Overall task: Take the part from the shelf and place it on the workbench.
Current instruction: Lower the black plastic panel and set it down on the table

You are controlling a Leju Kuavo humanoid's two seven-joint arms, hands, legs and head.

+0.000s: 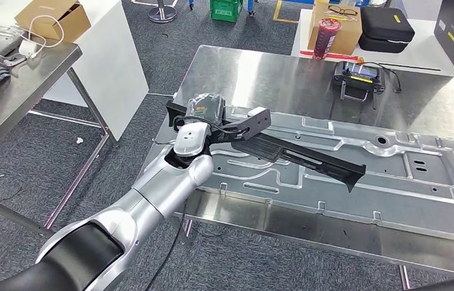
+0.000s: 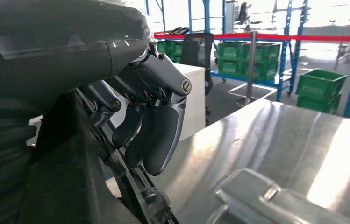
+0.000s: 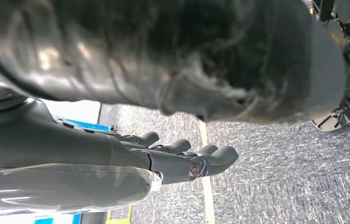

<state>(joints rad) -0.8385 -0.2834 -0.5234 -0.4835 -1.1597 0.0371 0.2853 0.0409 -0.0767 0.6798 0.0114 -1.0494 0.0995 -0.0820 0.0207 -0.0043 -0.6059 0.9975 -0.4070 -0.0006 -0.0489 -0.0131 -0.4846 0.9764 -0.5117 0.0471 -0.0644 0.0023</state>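
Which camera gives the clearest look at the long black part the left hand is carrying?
The head view: the long black part shows end to end, held by the left hand above the stamped metal panel. The left wrist view catches a dark close-up stretch beside the fingers. The right wrist view looks at carpet.

place: factory workshop | signs: steel workbench [image 1: 309, 79] — blue racks [image 2: 282, 46] with green crates [image 2: 320, 84] — stamped metal panel [image 1: 394, 176]

A red cup [image 1: 327, 35] stands beside a cardboard box [image 1: 344, 31].
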